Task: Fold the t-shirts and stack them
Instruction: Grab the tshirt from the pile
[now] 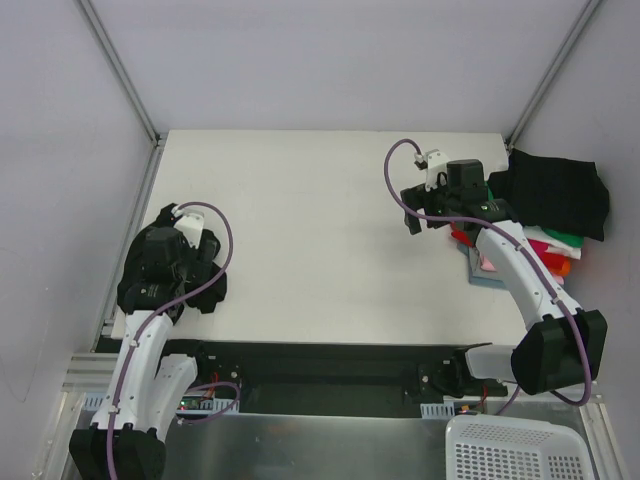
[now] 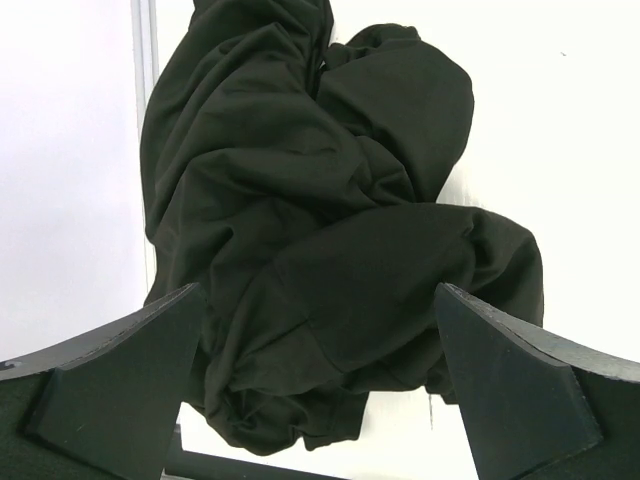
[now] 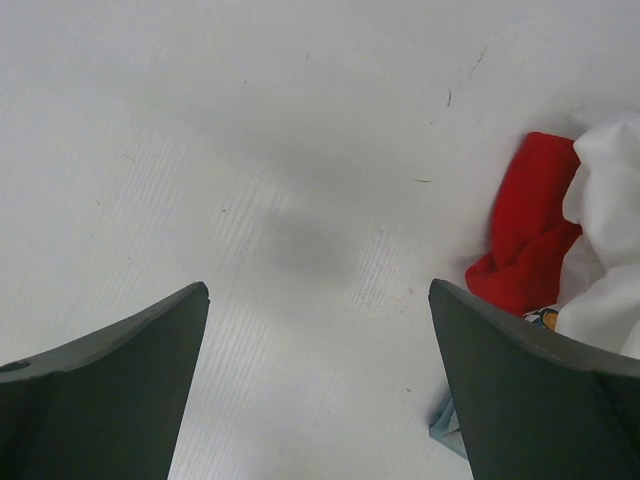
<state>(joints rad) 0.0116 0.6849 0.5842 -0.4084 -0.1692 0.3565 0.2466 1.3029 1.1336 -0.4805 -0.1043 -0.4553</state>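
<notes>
A crumpled black t-shirt (image 1: pixel 212 292) lies in a heap at the table's left edge; no lettering shows on it. My left gripper (image 1: pixel 175 262) hangs just above it, open, its fingers (image 2: pixel 110 385) straddling the black cloth (image 2: pixel 330 230) without closing on it. At the right, a folded black t-shirt (image 1: pixel 558 192) tops a stack with green (image 1: pixel 560 240), pink (image 1: pixel 545 252), orange (image 1: pixel 558 268), red (image 1: pixel 462 238) and blue-grey (image 1: pixel 490 275) edges showing. My right gripper (image 1: pixel 420 210) is open and empty over bare table (image 3: pixel 300 250), left of the stack's red (image 3: pixel 525 230) and white (image 3: pixel 610 240) cloth.
A metal rail (image 1: pixel 130 230) runs along the table's left edge beside the heap. A white perforated basket (image 1: pixel 510 450) sits below the table's near right corner. White walls close in the back and both sides.
</notes>
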